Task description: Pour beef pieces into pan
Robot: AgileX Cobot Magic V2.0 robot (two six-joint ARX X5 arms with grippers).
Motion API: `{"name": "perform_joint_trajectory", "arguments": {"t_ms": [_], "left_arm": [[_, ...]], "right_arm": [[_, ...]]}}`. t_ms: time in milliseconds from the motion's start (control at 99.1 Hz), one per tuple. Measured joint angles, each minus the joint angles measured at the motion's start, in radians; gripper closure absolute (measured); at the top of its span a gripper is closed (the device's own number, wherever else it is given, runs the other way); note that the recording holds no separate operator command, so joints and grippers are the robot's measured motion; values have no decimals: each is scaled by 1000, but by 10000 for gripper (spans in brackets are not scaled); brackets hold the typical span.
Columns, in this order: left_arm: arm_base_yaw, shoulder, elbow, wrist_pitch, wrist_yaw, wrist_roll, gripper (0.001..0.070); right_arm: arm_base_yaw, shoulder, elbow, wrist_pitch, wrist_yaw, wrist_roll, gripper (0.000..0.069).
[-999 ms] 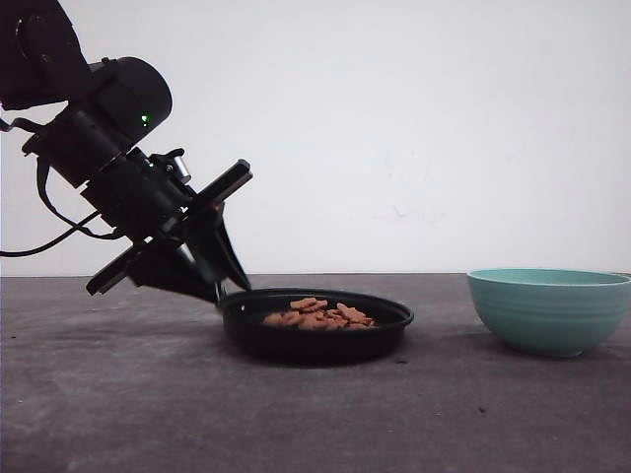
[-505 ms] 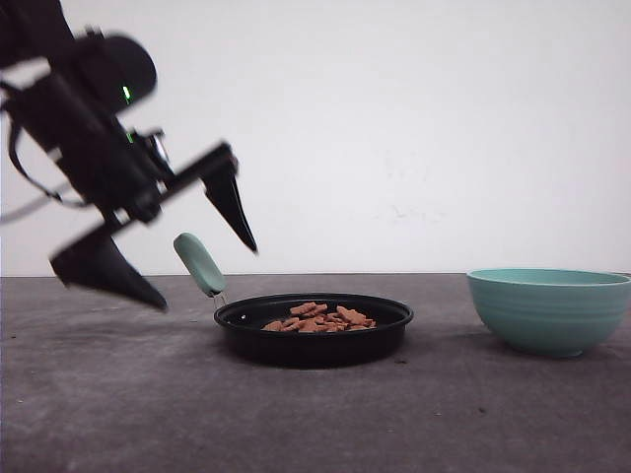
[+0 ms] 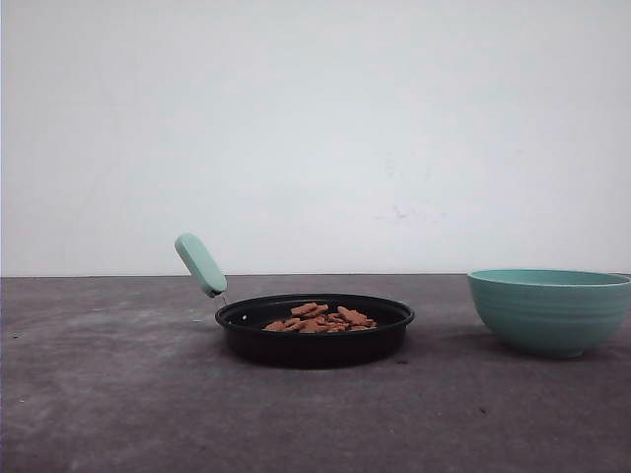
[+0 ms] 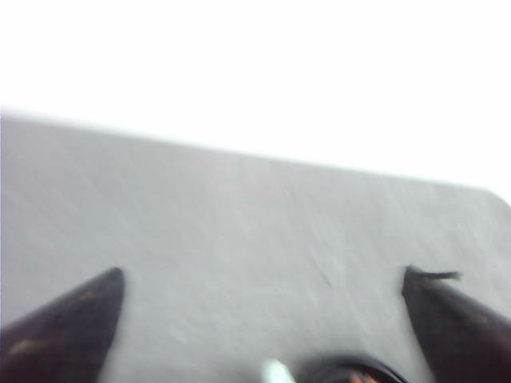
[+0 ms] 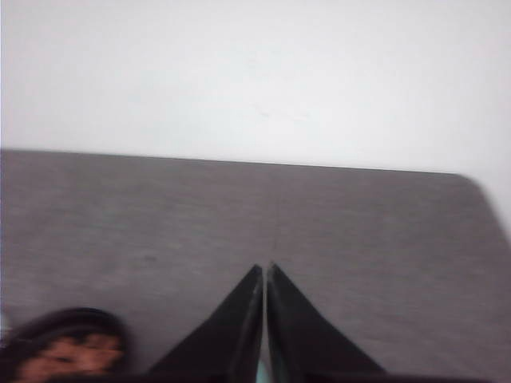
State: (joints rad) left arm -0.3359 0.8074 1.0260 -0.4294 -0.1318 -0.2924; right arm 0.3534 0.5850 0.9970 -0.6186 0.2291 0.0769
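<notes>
On my grey bench (image 3: 108, 394), the shallow round black frying pan (image 3: 314, 340) sits flat near the middle of the front edge, its short mint-green handle (image 3: 200, 264) angled up and away toward the left edge. The heap of small reddish-brown beef pieces (image 3: 317, 317) lies inside the pan, so I judge the pour done.

My left pincer (image 4: 263, 319) hangs spread wide and carries nothing. In its wrist view the pan's rim (image 4: 347, 372) and the handle tip (image 4: 277, 371) sit low between its two tips, so the pan lies straight ahead of it and below.

My right pincer (image 5: 264, 275) is pressed closed, tips touching, with nothing visible between them. The pan lies off to its side in that wrist view (image 5: 68, 347).

A ribbed teal bowl (image 3: 548, 309) stands apart toward the right edge, its inside hidden from me. I reckon the left arm is better lined up, should the handle need taking.
</notes>
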Motion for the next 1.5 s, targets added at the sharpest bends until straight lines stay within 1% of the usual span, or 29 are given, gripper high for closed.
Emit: {"name": "perform_joint_trajectory", "arguments": {"t_ms": [81,111,131,172,232,283,333,404,434,545,1039,1170,1271,1382,1453,1503], "left_arm": [[5,-67,0,-59,-54,19,455],[8,-87,-1,-77,-63,21,541],[12,-100,-5,-84,-67,21,584],[16,-127,-21,-86,-73,23,641],[23,-176,-65,-89,-76,25,680],[29,-224,-111,-105,-88,29,691],[31,-259,-143,-129,-117,31,695],[32,-288,-154,-181,-152,32,696],[33,-296,-154,-197,-158,32,696],[33,-318,-154,-220,-161,35,696],[33,-325,-154,-218,-160,37,696],[33,-325,-154,-218,-160,37,696],[33,-325,-154,-218,-160,37,696],[33,-325,-154,-218,-160,37,696],[33,-325,-154,-218,-160,37,696],[33,-325,-154,-218,-160,37,696]], "right_arm": [[0,2,-31,35,7,-40,685],[0,2,-43,53,7,-53,685],[0,2,-52,68,7,-61,685],[0,1,-70,103,6,-80,685],[0,-9,-98,157,2,-108,685],[0,-14,-111,169,-14,-125,685],[0,-14,-112,174,-30,-134,685],[0,-16,-112,187,-40,-138,685],[0,-17,-112,186,-39,-140,685],[0,-18,-112,190,-39,-145,685],[7,-22,-112,189,-39,-148,685],[13,-48,-112,188,-39,-148,685],[6,-97,-115,155,-33,-151,685],[-44,-180,-183,169,-42,-151,685],[-82,-224,-275,215,-55,-151,685],[-111,-254,-365,249,-87,-148,685]]}}
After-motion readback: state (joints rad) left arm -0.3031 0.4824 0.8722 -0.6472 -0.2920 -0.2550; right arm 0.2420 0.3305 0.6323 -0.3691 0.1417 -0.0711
